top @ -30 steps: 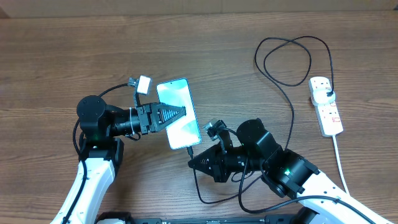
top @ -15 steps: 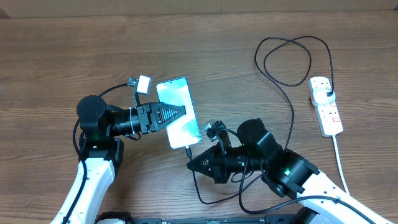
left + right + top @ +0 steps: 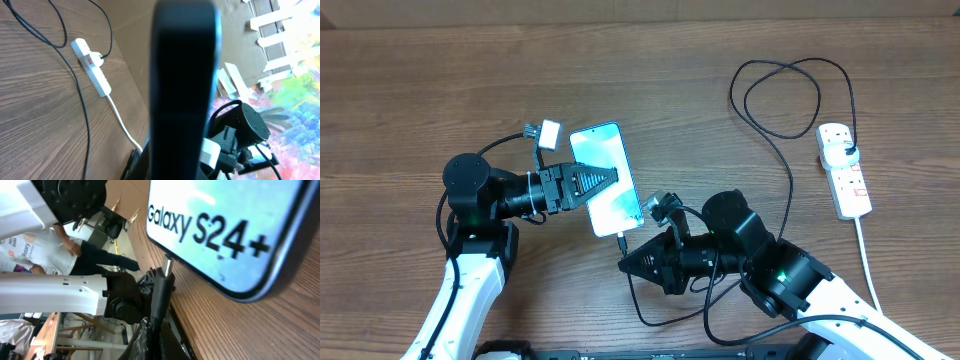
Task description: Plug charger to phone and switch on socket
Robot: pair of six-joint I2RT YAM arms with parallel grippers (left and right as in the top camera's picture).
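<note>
The phone [image 3: 606, 180] is held above the table's middle, screen up, with its light blue screen reading "Galaxy S24+" in the right wrist view [image 3: 225, 225]. My left gripper [image 3: 600, 182] is shut on the phone's left side; its dark edge fills the left wrist view [image 3: 182, 85]. My right gripper [image 3: 632, 262] is shut on the charger's small plug tip [image 3: 162, 282], whose metal end sits right at the phone's bottom edge [image 3: 623, 240]. The black charger cable [image 3: 790, 190] runs to a black plug in the white socket strip [image 3: 844, 170] at the right.
The small white camera on my left gripper is left of the phone's top. The cable makes a loop [image 3: 790, 95] at the back right. The socket's white cord [image 3: 868, 260] runs toward the front edge. The socket also shows in the left wrist view [image 3: 91, 67].
My right gripper has moved slightly left and forward with the plug tip, closing on the phone's bottom edge. The left gripper and phone have barely shifted.
</note>
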